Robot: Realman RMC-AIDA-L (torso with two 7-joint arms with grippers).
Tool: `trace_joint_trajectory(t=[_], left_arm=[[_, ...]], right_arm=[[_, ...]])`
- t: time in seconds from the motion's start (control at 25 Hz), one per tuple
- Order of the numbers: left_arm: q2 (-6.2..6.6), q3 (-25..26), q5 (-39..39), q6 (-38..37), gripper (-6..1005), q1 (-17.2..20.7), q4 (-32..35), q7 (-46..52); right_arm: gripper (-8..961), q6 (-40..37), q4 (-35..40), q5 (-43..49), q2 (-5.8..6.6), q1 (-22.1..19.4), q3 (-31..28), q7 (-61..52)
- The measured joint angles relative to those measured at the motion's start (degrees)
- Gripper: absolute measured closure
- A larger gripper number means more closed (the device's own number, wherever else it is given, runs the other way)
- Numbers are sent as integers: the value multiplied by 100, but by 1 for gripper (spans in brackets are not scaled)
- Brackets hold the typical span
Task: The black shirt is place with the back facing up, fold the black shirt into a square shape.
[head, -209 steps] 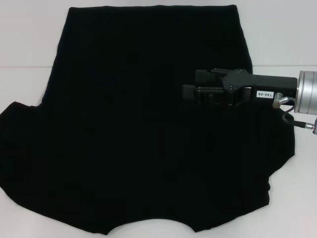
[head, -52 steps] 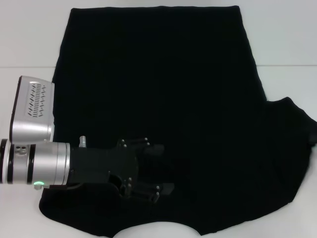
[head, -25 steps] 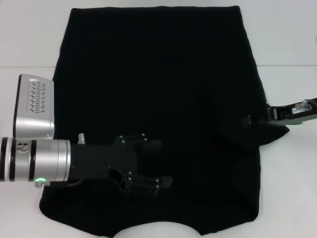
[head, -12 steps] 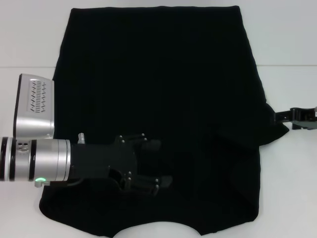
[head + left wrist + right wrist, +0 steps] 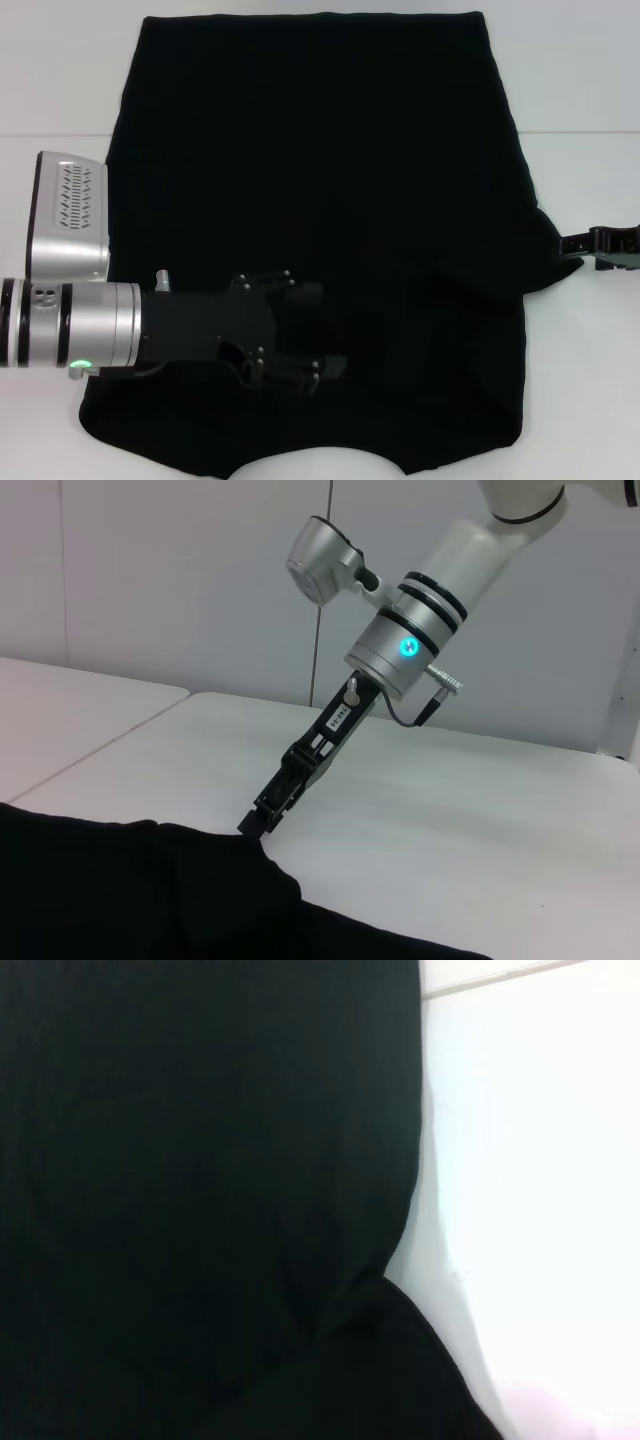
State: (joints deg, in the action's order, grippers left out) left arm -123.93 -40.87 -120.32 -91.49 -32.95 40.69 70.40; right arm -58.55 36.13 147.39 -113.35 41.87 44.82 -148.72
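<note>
Right gripper (image 5: 572, 246) farther off black shirt (image 5: 320, 200)

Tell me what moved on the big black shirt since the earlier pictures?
The right sleeve of the soft black cloth T-shirt got folded inward. The right gripper let it go and backed off to the shirt's right edge. The left gripper is now above the cloth near the neckline.

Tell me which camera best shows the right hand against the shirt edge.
Left wrist view: the right hand appears whole, tip at the black shirt edge. Head view cuts it off at the frame edge; right wrist view shows only cloth and table.
</note>
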Motion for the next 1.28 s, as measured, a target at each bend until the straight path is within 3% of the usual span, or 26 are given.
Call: trace_joint_trajectory(t=[0.24,0.68,1.28], left_arm=[[0,0,0,0,66,0,0,0],[0,0,0,2,67,0,7,49],[16,0,1,31,66,-27,0,53]], right_arm=[[170,94,-38,0,0,14,8,-1],[539,124,-53,25,0,14,18,42],[529,242,-71,167,-21,58,18,7]])
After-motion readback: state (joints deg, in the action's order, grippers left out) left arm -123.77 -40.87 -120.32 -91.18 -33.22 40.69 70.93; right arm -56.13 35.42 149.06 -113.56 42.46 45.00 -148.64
